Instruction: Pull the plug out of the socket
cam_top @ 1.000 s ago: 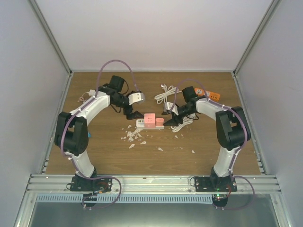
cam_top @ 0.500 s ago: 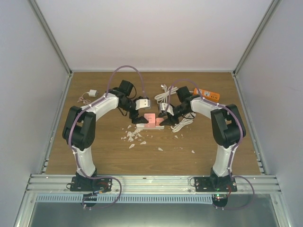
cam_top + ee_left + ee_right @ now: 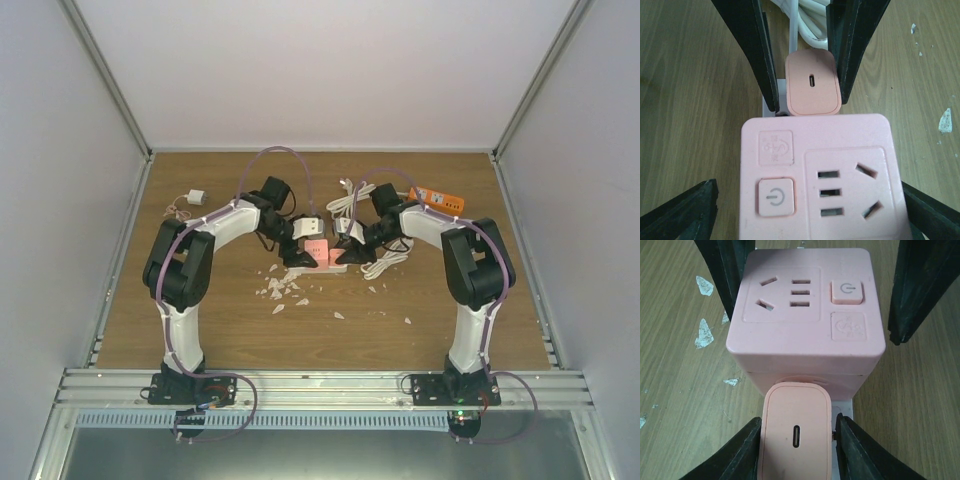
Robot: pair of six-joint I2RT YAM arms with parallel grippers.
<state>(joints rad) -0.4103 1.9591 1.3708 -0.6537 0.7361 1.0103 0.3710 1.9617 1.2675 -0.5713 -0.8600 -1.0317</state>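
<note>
A pink cube socket [image 3: 317, 247] sits on a white power strip [image 3: 768, 107] mid-table. A small pink plug [image 3: 796, 432] with a slot port on top stands against the cube's side, over the strip. My right gripper [image 3: 797, 450] straddles the plug. Its left finger [image 3: 740, 455] touches the plug, while its right finger [image 3: 860, 455] stands a narrow gap off. My left gripper [image 3: 810, 210] is open wide around the cube socket [image 3: 817, 175], its fingertips [image 3: 685, 210] low at either side. In the top view both grippers meet over the pink parts.
White chips [image 3: 284, 290] litter the wood in front of the socket. A coiled white cable [image 3: 349, 200] and an orange power strip [image 3: 441, 198] lie behind the right arm. A small white adapter [image 3: 193, 197] lies at the far left. Walls enclose the table.
My left arm has swung right and brought its open gripper down over the cube socket. The right gripper's jaws have narrowed around the plug.
</note>
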